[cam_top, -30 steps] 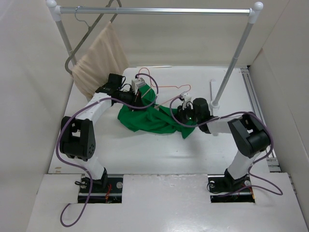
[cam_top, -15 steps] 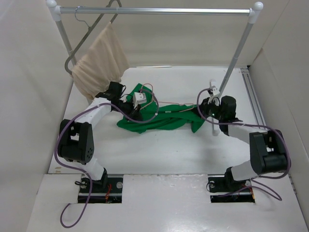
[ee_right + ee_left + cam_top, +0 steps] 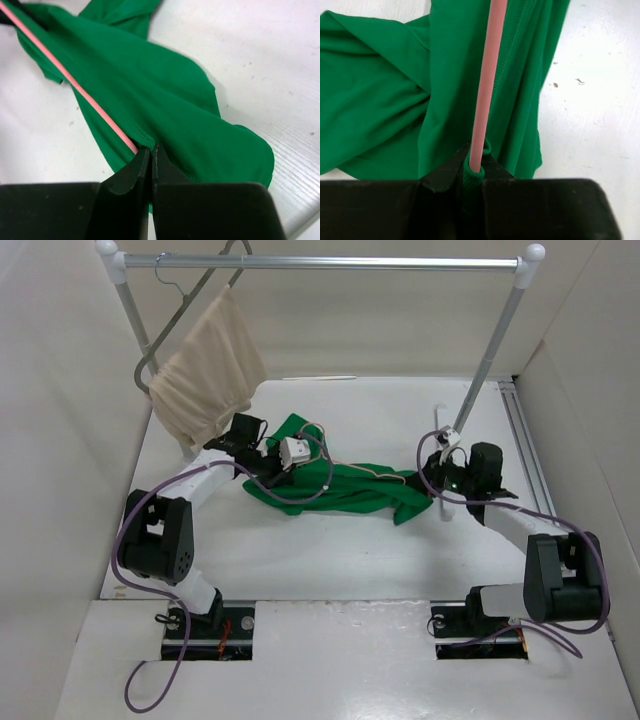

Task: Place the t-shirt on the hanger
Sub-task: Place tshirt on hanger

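The left pincer (image 3: 472, 167) fills the bottom of the frame as a black block, its jaws closed together at lower centre. Between them sit the thin pink wire of the hanger (image 3: 487, 80) and a bunched fold of green cloth. From the jaws the wire runs straight up to the top edge, leaning slightly right. The t-shirt (image 3: 380, 95) spreads in creased folds across the left and centre, with a stitched hem just right of the wire. Speckled white bench (image 3: 590, 100) shows on the right.

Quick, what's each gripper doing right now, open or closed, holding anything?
Left gripper: closed, pinching the hanger with t-shirt fabric around it.
Right gripper: closed on the hanger and t-shirt edge.
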